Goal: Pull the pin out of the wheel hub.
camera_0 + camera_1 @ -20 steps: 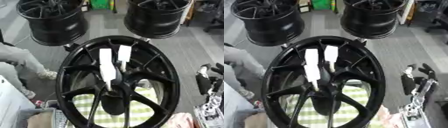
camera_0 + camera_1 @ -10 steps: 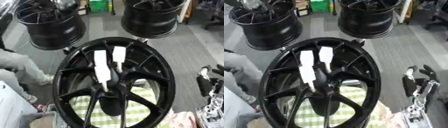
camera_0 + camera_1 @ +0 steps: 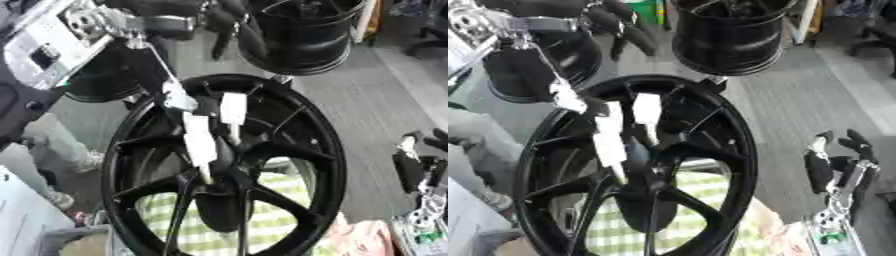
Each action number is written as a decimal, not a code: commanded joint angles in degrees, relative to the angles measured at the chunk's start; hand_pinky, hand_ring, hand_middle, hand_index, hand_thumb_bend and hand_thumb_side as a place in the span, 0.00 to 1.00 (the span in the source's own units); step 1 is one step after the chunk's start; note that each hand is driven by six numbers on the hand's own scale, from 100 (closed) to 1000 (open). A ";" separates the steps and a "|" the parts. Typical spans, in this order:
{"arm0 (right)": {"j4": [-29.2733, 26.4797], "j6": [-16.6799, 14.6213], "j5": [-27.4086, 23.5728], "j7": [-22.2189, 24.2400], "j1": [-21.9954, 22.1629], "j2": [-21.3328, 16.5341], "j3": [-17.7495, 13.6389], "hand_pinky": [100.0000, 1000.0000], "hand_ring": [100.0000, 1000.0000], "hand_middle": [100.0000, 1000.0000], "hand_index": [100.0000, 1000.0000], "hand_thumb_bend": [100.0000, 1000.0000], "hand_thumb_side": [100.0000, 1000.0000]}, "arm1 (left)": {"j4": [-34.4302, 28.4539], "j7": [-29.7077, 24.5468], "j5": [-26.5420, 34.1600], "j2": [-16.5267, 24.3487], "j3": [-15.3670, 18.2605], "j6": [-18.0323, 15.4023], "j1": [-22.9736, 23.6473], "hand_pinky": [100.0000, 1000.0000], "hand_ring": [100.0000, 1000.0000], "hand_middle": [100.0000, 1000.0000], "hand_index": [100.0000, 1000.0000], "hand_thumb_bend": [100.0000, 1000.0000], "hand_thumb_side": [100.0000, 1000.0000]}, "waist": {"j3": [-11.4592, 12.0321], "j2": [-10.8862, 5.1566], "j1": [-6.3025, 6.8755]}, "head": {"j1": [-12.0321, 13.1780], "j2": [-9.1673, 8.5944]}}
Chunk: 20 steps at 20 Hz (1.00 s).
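Grey floor lay behind everything. Nearest, a green checked cloth [image 3: 271,225] showed through the glossy black wheel hub [image 3: 223,165], with three white pins [image 3: 199,142] upright near its centre. At right rested the right hand [image 3: 837,167], fingers relaxed. Farther up, the left hand [image 3: 619,27] hung, fingers curled on nothing.

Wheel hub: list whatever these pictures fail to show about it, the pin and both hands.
- White strips: blurred in both views. Which one is the pin, and where it enters the hub, is unreadable.
- Wheel: its bottom rim is cut off by the lower edge in both views.
- Left hand: at the top of both views, blurred against the dark rims behind.
- Right hand: in the left eye view, partly cut off by the right edge.
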 commanded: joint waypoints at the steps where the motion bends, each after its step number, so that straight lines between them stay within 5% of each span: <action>1: -0.65 -0.09 0.44 0.09 -0.44 -1.23 0.02 0.45 0.34 0.61 0.77 0.03 0.32 | -1.10 -20.07 -2.49 1.71 -0.21 -20.05 -0.51 0.61 0.43 0.77 0.87 0.50 0.42 | 0.09 -0.84 -0.23 | 0.03 -0.15; 10: -0.61 -0.04 0.55 0.08 -0.38 -1.54 -0.08 0.45 0.34 0.61 0.77 0.03 0.32 | 0.25 -20.07 -7.49 5.12 -1.03 -20.05 1.95 0.60 0.42 0.76 0.86 0.58 0.44 | 0.25 -1.03 0.15 | -0.04 -0.15; 20: -0.31 -0.29 0.68 -0.07 -0.59 -1.60 -0.18 0.45 0.34 0.61 0.77 0.03 0.32 | 1.89 -20.07 -11.07 7.00 -2.92 -20.05 5.27 0.59 0.41 0.75 0.85 0.54 0.40 | 0.08 -1.08 0.56 | -0.05 -0.15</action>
